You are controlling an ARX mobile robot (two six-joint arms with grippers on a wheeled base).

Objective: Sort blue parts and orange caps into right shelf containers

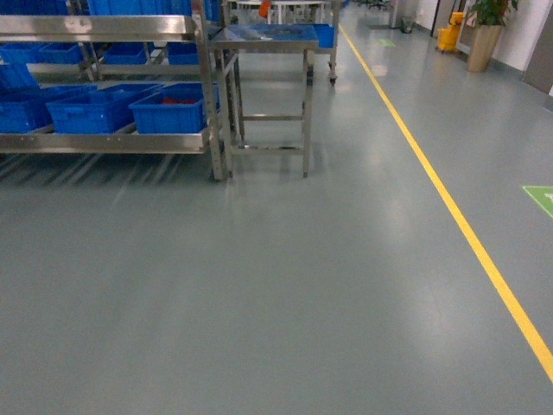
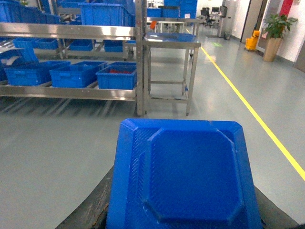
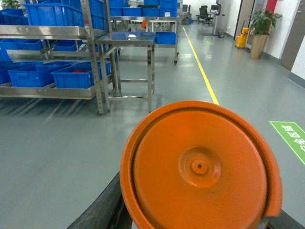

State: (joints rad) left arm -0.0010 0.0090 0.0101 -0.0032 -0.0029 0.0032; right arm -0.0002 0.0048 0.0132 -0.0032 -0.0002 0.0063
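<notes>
One blue part [image 2: 183, 179], flat with clipped corners, fills the foreground of the left wrist view. One orange cap [image 3: 199, 167], round with a small centre boss, fills the foreground of the right wrist view. On the lower shelf of the steel rack [image 1: 204, 86], three blue crates [image 1: 168, 111] stand in a row in the head view; more crates sit above and behind, too cut off to count. There is one steel worktop [image 1: 266, 39], one yellow floor line [image 1: 449, 203], one potted plant [image 1: 486, 30] and one yellow mop bucket [image 1: 449, 36].
</notes>
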